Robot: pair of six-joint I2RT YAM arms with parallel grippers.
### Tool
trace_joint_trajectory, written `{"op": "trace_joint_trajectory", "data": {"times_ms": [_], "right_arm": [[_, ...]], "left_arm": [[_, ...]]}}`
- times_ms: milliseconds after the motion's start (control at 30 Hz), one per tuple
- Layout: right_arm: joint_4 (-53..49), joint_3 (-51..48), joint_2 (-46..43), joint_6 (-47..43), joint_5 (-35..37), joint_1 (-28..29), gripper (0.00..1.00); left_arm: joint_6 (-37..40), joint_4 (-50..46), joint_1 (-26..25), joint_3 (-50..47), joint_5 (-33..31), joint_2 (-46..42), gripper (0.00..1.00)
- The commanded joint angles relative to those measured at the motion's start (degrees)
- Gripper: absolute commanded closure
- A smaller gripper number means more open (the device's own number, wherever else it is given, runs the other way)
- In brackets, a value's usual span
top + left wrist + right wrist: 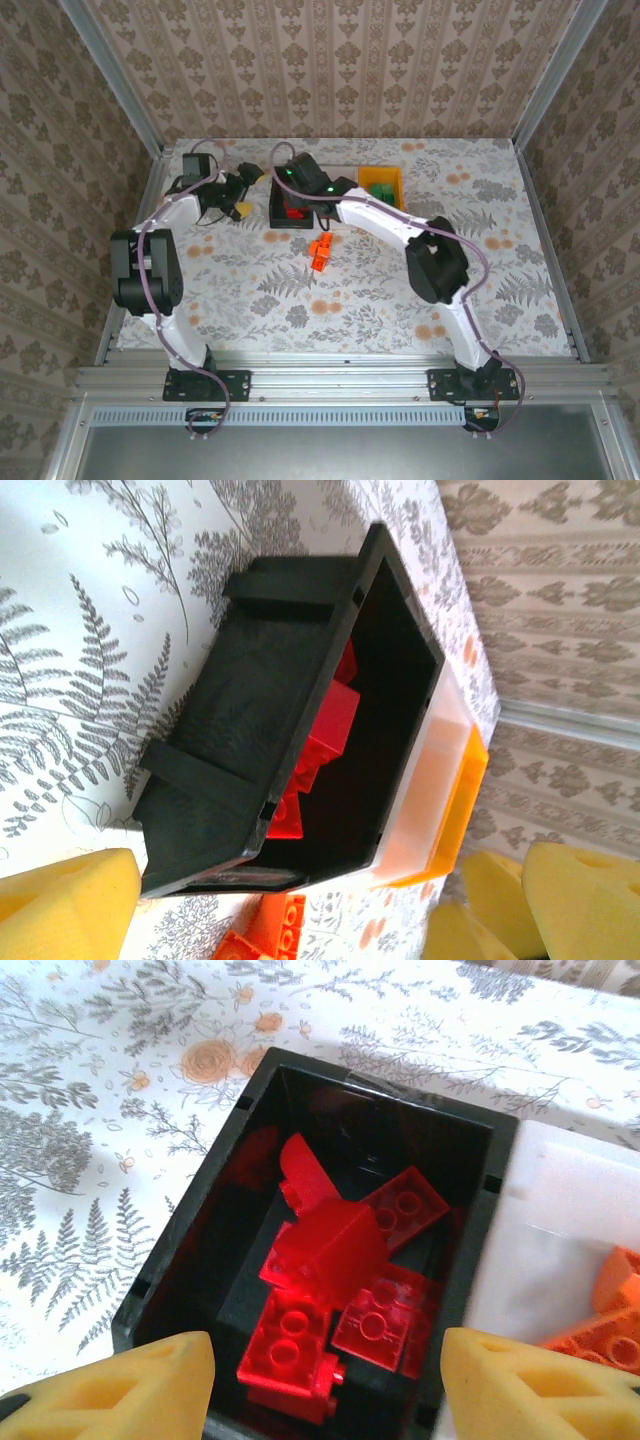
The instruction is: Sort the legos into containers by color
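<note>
The red bricks (pixel 300 1350) lie heaped in the black bin (pixel 175 1260), which stands left-most in a row of three bins by the middle of the table's far edge; one brick above the heap is smeared, so it looks to be dropping in.

The right pincer (pixel 325 1360) hangs directly over that bin, its jaws about half apart with nothing between them; the step in hand looks like letting a red brick go. To do it well, let the jaws finish opening before lifting; rise straight up so the yellow foam fingers (pixel 150 1385) clear the rim; keep off the white bin (pixel 560 1220), which touches the black one on its right and holds orange bricks (pixel 610 1310).

The bricks are glossy, hard and studded, with slightly translucent reds; they slide and tumble easily. The bins are thin, rigid plastic, rectangular and open; the black one is shiny inside.

Loose orange bricks (pixel 320 252) wait on the table (pixel 480 280), just nearer than the bins; they are probably next, for the white bin. The yellow-orange bin (pixel 380 173) at the right end holds green bricks (pixel 383 192).

The left pincer (pixel 300 900) is spread wide and empty, just left of the black bin.
</note>
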Motion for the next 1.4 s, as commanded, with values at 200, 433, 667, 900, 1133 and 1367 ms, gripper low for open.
{"op": "trace_joint_trajectory", "data": {"times_ms": [200, 433, 667, 900, 1133, 1367], "right_arm": [[11.1, -41.5, -36.1, 2.5, -1.8, -9.4, 0.35], [19.1, -62.3, -49.3, 6.4, -4.7, -17.8, 0.3], [29.8, -74.0, -55.2, 9.4, 1.6, -18.5, 0.29], [35.9, -76.3, -49.8, 13.3, 3.5, -18.5, 0.31], [37.0, -75.4, -46.6, 14.0, 2.6, -18.5, 0.32], [37.6, -74.8, -45.1, 14.4, 1.8, -18.6, 0.35]], "left_arm": [[25.6, -24.9, -16.7, 15.1, -21.5, -5.5, 0.0], [30.8, -26.1, -33.2, 8.3, -35.2, -7.8, 0.0], [29.0, -21.0, -40.8, -2.4, -40.6, -7.8, 0.0], [29.6, -20.5, -42.4, -3.4, -43.8, -1.2, 0.08], [30.6, -18.5, -43.1, -3.0, -45.5, 2.0, 0.17], [30.3, -16.0, -43.1, -3.5, -48.4, 5.2, 0.26]]}}
